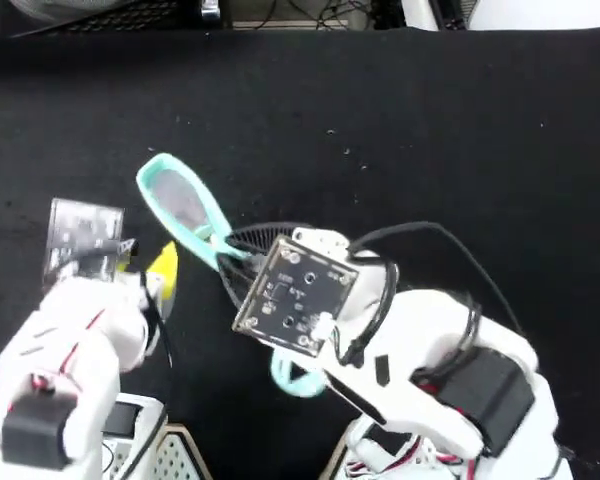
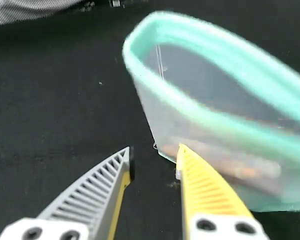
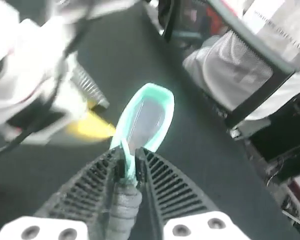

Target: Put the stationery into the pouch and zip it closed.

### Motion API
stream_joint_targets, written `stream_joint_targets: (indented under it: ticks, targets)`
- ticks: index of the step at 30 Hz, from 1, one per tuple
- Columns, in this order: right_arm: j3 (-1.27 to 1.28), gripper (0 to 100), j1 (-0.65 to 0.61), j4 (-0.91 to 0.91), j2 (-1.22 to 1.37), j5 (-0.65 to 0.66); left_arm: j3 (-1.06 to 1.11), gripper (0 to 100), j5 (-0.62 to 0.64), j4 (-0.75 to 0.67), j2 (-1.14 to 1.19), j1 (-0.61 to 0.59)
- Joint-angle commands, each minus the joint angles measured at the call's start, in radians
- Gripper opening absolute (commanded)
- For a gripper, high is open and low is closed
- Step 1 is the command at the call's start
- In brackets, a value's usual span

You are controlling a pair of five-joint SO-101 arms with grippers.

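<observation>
— Where's the pouch, and which arm has it?
— Your pouch [image 1: 183, 203] lies on the black bench [image 1: 430, 130]. Its long axis slants from the gaping mouth at the far left back towards the right arm's base. Your right gripper [image 3: 131, 152] has its black fingers pinched tight on the teal rim [image 3: 124, 131], partway along one side.
— And the left?
— Your left gripper [image 2: 155, 150] sits just beside the pouch, on its left flank. The fingers are parted a moderate way with nothing between them. The yellow fingertip [image 2: 190, 165] is at the translucent wall, touching or nearly; I can't tell which. An orange-brown shape [image 2: 240, 171] shows through that wall, so I judge stationery is already inside.
— So what's next?
— Likely the zip, since the mouth stands wide open. I can't make out a slider. Your left arm is the nearer to the open end, and the closing pull would run along that slanted axis
</observation>
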Motion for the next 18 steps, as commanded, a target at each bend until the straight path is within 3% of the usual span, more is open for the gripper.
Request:
stream_joint_targets:
  ticks: [1,3,7,12,16,18]
  targets:
    - [-0.102,1.2,-0.012,-0.074,0.036,0.006,0.059,22,0.005,-0.002,-0.138,0.015]
    - [-0.131,1.2,-0.015,-0.103,0.07,0.005,0.09,26,0.009,-0.014,-0.206,0.015]
    - [-0.196,1.2,-0.015,-0.109,0.145,0.005,0.15,24,0.011,-0.091,-0.261,0.005]
    - [-0.229,1.2,0.025,-0.069,0.199,0.009,0.16,24,0.009,-0.04,-0.267,0.013]
    - [-0.277,2.1,0.043,0.164,0.199,0.005,0.177,25,0.005,-0.046,-0.269,0.007]
    - [-0.303,7.2,0.04,0.316,0.199,-0.011,0.177,25,0.005,-0.048,-0.264,0.007]
